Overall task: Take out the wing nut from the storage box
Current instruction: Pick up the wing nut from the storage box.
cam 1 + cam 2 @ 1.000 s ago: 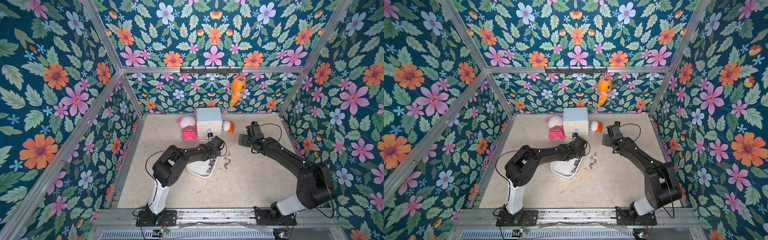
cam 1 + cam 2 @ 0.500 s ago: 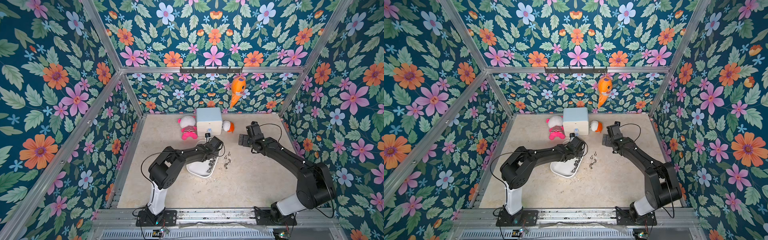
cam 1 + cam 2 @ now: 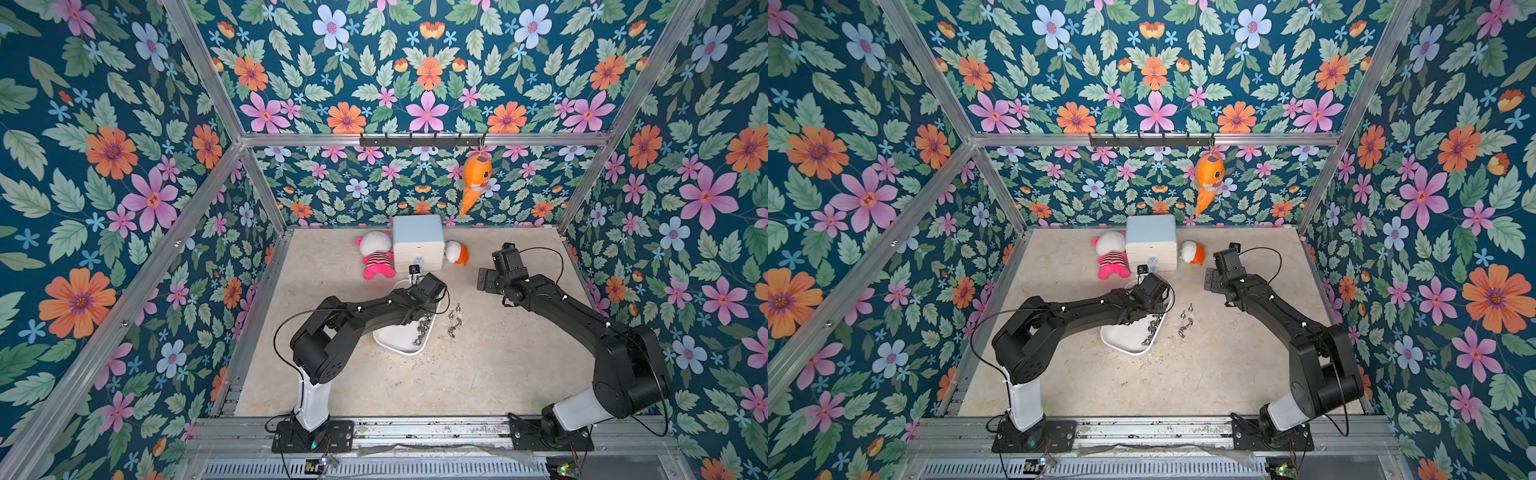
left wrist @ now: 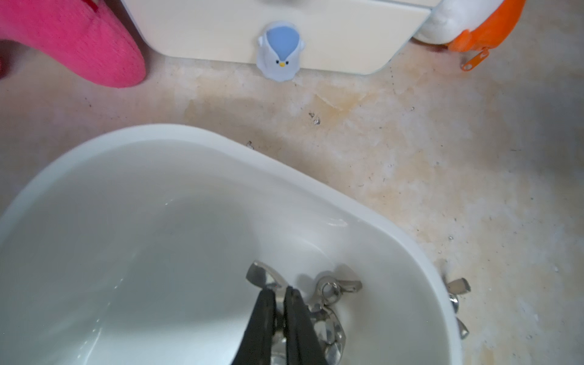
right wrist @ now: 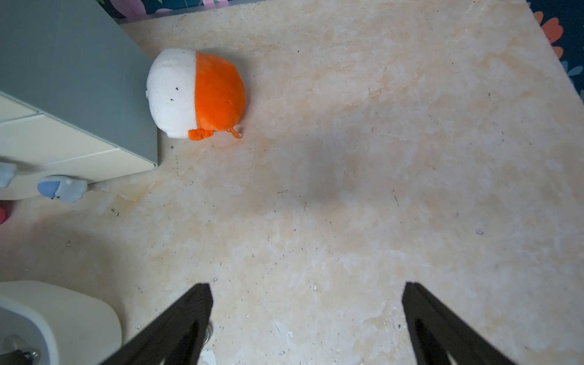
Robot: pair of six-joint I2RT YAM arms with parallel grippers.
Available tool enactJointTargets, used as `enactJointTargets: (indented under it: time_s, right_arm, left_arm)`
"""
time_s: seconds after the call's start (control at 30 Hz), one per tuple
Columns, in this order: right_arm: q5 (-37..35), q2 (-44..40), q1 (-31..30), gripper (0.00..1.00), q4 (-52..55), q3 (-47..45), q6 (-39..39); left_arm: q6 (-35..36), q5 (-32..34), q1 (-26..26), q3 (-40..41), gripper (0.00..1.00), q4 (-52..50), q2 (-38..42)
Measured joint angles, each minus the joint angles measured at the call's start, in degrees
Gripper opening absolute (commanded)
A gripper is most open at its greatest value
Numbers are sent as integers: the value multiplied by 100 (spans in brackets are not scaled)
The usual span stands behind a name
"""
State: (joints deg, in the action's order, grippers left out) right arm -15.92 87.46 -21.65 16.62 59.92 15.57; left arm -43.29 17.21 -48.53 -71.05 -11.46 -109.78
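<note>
Top views: the left arm is reaching over the box. Its jaws are hiding under the wrist, so I can't tell anything about them from up here. A row of nuts is sitting in the box along the rim on the right gripper's side. Loose nuts are lying on the table just outside that rim. The right gripper is hanging well apart from the box.

Left wrist: the left gripper is pinching a wing nut. The jaws are pressing nearly together on it, with one wing poking out past the tips. The nut is sitting inside the box, though I can't tell if it's touching the floor. More nuts are crowding just beside the jaws. Ahead of them, past the rim, the cabinet and a pink plush are showing.

Right wrist: the jaws are standing spread wide, with only table between them. An orange plush is lying ahead, just beside the cabinet. A box corner is peeking in next to one finger.
</note>
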Motion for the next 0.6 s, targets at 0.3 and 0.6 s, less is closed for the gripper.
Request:
enactJointTargets:
  time_s: [0.3,0.6]
  right_arm:
    - [0,0,0,99,7,46,-2]
    - [0,9,0,99,11,155,-4]
  left_arm:
    - [22,140,-225,9,0,-205,254]
    - [149,404,-629,-330,0,-511,581]
